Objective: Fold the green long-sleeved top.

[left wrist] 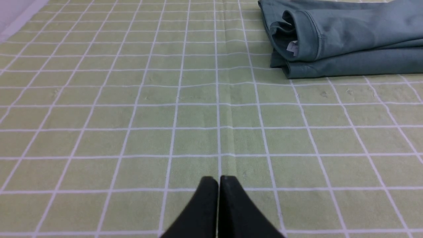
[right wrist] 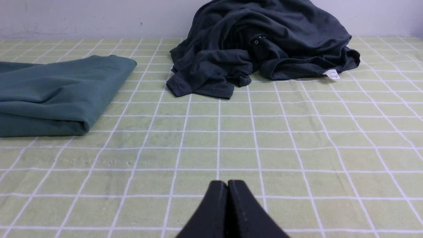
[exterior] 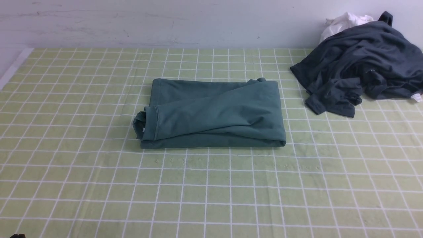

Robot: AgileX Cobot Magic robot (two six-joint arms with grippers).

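The green long-sleeved top (exterior: 214, 114) lies folded into a compact rectangle in the middle of the checked tablecloth, its ribbed hem and a white tag at the left end. The same end (left wrist: 330, 39) appears in the left wrist view and the opposite end (right wrist: 56, 96) in the right wrist view. My left gripper (left wrist: 218, 180) is shut with nothing in it, hovering over bare cloth well short of the top. My right gripper (right wrist: 227, 183) is likewise shut and empty, apart from the top. Neither gripper appears in the front view.
A crumpled dark charcoal-grey garment (exterior: 360, 66) is heaped at the back right against the wall, also seen as the dark heap (right wrist: 261, 46), with a small white cloth (exterior: 343, 23) behind it. The yellow-green checked tablecloth (exterior: 99, 172) covers the table; its left edge (exterior: 13, 67) shows.
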